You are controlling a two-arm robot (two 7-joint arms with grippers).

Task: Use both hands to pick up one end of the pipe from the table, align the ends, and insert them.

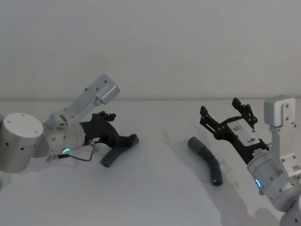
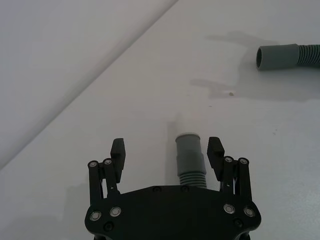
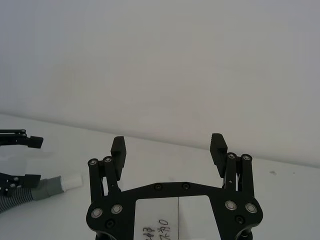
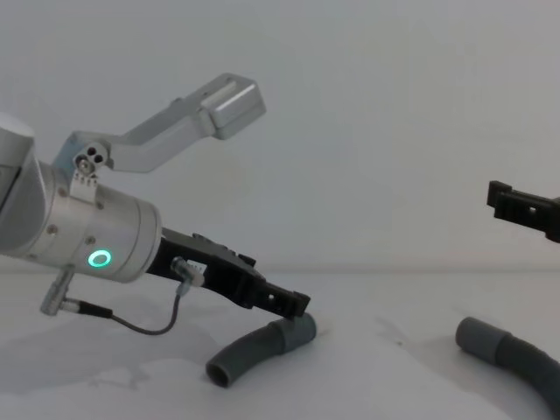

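Left end effector (image 1: 128, 140) sits low over the left part of the counter (image 1: 155, 193). Its fingers (image 2: 215, 150) are spread open on either side of the short pipe's cuff (image 2: 189, 150), not clamped on it. In the left wrist view there is a clear gap between the cuff and one finger and a narrower gap at the other. The short pipe (image 1: 113, 155) curves from that cuff toward the near left, where its open end rests on the counter. In the chest view the cuff lies just under the fingertips, with the ribbed body (image 4: 249, 354) bending down to the counter. The right wrist view shows a whitish tip (image 3: 74, 181) at the cuff's free end.

The right end effector (image 1: 221, 108) is raised above the right part of the counter, jaws wide apart with nothing between them. It hangs above and just beyond the long pipe (image 1: 207, 157) and does not touch it. The long pipe lies flat on the counter, well apart from the short pipe. The long pipe's cuff (image 1: 194, 142) is at its far-left end, the end nearer the short pipe, and its ribbed body runs off to the near right. In the left wrist view this cuff shows its open mouth, far beyond the left end effector's fingers.
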